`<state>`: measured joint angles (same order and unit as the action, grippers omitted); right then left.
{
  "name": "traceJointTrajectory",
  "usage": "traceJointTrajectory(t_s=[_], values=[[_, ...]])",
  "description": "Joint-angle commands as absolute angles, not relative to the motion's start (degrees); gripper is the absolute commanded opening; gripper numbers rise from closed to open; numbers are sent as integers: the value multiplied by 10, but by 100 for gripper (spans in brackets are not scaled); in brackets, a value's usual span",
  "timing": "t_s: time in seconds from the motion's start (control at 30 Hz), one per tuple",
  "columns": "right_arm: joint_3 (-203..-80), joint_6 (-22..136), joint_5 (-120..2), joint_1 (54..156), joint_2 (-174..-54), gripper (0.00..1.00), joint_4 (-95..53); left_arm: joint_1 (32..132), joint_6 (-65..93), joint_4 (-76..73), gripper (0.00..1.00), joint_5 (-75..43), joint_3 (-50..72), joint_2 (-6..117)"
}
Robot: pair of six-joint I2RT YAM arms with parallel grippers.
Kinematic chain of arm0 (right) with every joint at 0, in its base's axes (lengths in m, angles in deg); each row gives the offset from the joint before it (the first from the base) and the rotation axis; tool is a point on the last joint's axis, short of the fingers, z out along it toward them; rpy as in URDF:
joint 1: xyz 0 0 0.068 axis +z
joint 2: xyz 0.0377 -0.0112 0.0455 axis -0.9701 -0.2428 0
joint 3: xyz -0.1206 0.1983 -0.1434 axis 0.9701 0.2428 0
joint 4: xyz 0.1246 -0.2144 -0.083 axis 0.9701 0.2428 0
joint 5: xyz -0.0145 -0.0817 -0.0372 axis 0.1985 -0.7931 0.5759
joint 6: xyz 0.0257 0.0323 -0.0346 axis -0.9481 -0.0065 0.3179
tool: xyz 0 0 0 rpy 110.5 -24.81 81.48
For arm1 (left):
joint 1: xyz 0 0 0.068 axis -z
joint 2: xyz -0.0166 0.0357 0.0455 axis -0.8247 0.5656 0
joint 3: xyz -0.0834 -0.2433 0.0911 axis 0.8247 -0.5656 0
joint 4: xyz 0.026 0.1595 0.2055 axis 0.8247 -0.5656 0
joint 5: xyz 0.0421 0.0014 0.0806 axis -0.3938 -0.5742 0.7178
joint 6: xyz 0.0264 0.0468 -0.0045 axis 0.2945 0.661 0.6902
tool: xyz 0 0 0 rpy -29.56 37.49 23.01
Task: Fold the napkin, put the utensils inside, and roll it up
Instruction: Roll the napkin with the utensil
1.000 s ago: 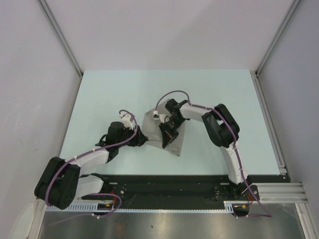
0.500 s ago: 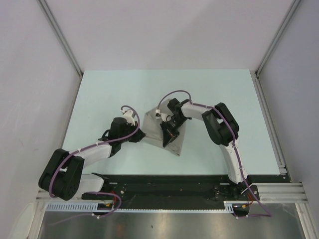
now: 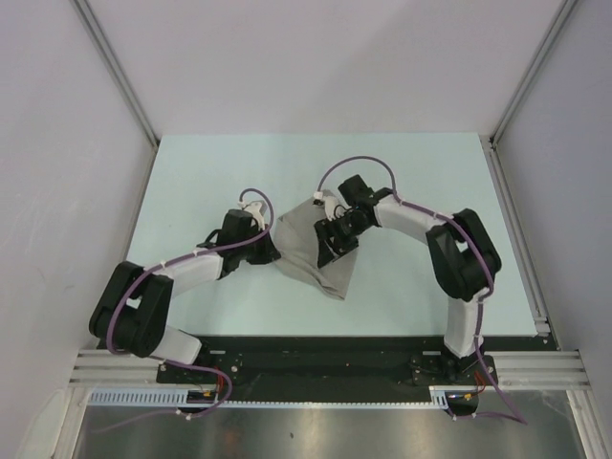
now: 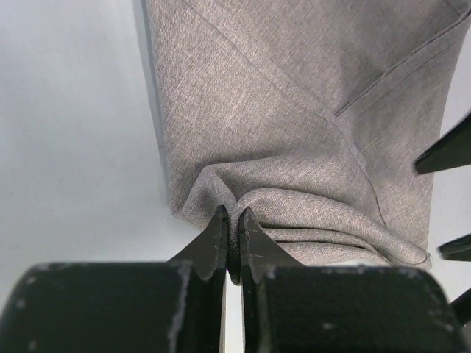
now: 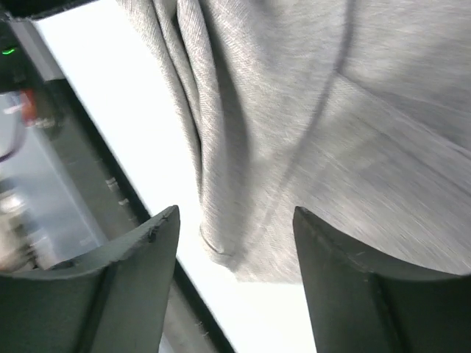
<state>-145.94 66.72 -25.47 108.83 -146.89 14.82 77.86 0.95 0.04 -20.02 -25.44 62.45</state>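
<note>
The grey-beige napkin (image 3: 308, 251) lies folded and rumpled at the table's middle, tapering to a point toward the near edge. My left gripper (image 3: 271, 251) is shut on a pinched fold at the napkin's (image 4: 294, 125) left edge; in the left wrist view the gripper (image 4: 233, 218) has cloth squeezed between its tips. My right gripper (image 3: 337, 247) hovers over the napkin's right half, open; in the right wrist view the gripper (image 5: 235, 213) holds nothing, and the napkin (image 5: 309, 110) lies below it. No utensils are in sight.
The pale table (image 3: 220, 172) stretches to the far wall. A black rail (image 3: 316, 354) runs along the near edge, and it shows at the left of the right wrist view as the rail (image 5: 66, 147). A metal side rail (image 3: 516, 229) borders the right.
My left gripper moved slightly toward the far side at the napkin's left edge and shut on it. My right gripper opened, let go of the cloth and rose.
</note>
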Motion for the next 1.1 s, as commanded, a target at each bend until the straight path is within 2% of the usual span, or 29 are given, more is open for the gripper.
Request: traceJointTrajectory(t_s=[0.0,0.03,0.13,0.4,0.5,0.67,0.77,0.8,0.87,0.97,1.07], values=[[-1388,676,-414,1116,-1366,69,59,771,1,-29,0,-219,-228,634],[-1367,675,-437,1123,-1336,73,28,772,1,-29,0,-221,-226,636],[-1307,675,-516,1167,-1292,75,-23,771,0,-28,0,-228,-226,639],[-1225,691,-739,1321,-1257,77,-124,769,-4,-29,0,-236,-223,643],[-1225,702,-772,1342,-1274,78,-130,768,-5,-29,0,-239,-222,643],[-1223,713,-816,1375,-1303,74,-120,765,-5,-30,0,-240,-220,643],[-1219,709,-831,1381,-1311,65,-109,763,-5,-29,0,-241,-218,640],[-1216,706,-830,1382,-1311,58,-105,762,-5,-29,0,-241,-218,638],[-1205,698,-829,1384,-1308,52,-100,761,-5,-30,1,-241,-217,636],[-1196,694,-820,1384,-1308,39,-96,759,-4,-29,0,-243,-217,632],[-1202,697,-780,1382,-1315,21,-83,759,-2,-45,0,-245,-217,630]])
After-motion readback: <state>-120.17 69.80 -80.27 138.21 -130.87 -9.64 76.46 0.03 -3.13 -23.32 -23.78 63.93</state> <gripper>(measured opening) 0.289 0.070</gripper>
